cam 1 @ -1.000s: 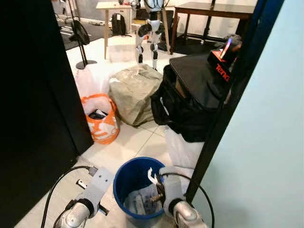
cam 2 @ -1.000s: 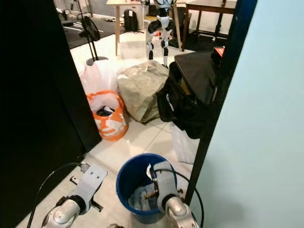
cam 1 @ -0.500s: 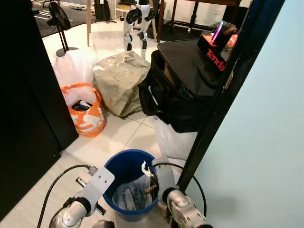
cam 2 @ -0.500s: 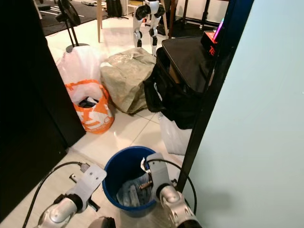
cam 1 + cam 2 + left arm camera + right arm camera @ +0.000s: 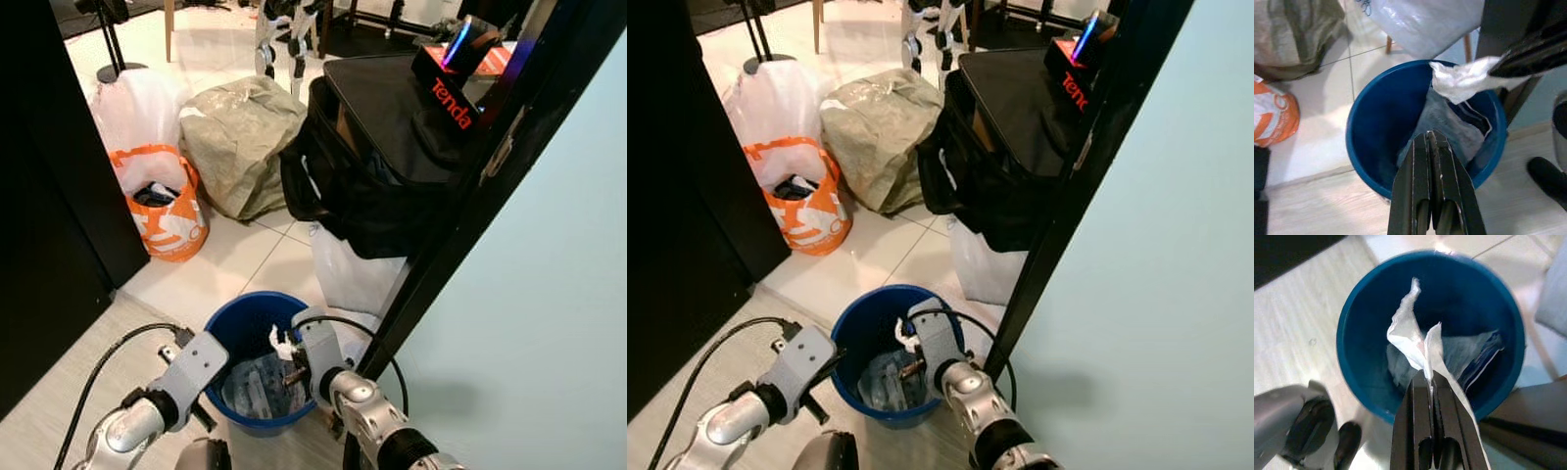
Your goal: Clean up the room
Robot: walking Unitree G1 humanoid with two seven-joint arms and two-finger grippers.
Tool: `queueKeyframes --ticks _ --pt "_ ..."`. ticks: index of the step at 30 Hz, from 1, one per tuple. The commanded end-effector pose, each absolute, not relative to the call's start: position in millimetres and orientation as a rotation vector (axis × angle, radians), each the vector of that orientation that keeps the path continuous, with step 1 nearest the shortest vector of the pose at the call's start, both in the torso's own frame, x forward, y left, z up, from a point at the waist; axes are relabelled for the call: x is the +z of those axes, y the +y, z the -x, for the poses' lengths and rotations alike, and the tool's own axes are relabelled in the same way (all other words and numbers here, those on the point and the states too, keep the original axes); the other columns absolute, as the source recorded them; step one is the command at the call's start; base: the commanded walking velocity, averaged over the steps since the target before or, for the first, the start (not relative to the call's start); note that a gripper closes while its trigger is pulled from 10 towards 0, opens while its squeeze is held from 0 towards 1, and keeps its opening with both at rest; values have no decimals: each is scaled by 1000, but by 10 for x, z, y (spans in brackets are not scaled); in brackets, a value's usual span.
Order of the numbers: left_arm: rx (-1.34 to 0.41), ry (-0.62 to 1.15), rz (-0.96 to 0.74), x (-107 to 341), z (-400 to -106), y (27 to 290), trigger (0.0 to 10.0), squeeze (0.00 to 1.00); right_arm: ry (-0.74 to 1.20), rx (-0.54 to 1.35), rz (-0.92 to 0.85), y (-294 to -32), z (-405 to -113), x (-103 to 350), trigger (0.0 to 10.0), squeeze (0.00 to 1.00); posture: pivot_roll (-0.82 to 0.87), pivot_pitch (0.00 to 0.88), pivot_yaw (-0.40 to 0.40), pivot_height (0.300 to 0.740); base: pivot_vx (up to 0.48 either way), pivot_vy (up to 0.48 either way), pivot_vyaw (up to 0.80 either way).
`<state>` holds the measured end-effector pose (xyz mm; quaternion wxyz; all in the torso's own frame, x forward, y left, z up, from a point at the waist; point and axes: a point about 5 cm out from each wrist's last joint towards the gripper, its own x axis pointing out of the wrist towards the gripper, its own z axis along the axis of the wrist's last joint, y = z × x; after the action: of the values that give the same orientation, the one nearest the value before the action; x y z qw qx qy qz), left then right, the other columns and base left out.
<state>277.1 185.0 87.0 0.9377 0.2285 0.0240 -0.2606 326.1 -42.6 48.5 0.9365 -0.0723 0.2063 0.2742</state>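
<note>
1. right gripper [image 5: 1427, 374], jaws clamped on a white tissue [image 5: 1410, 340], hangs over the blue bin [image 5: 227, 328] at the frame's lower centre.
2. left gripper [image 5: 1431, 139], jaws together and empty, sits at the bin's near rim.
3. step in hand: binning the tissue; next, part the jaws so it falls in.

Bright, even indoor light with glare on the pale floor tiles [image 5: 245, 259]; wrist views slightly soft.
</note>
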Motion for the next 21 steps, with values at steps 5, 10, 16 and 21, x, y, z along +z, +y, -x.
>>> queueKeyframes --ticks 5,10,16,21 --pt "-611 52 -456 895 -2713 1871 10000 0 461 621 143 -271 -3207 458 10000 0 59 332 -118 608 0 0 0" --pt "-678 79 -474 859 -2664 1889 10000 0 468 633 112 -249 -3210 465 10000 0 63 337 -122 608 0 0 0" --pt "-795 138 -489 802 -2555 1923 10000 0 471 667 7 -143 -3210 518 10000 0 64 340 -126 608 0 0 0" --pt "-858 163 -494 805 -2487 1938 10000 0 479 692 -114 -31 -3203 573 10000 0 72 337 -129 608 0 0 0"
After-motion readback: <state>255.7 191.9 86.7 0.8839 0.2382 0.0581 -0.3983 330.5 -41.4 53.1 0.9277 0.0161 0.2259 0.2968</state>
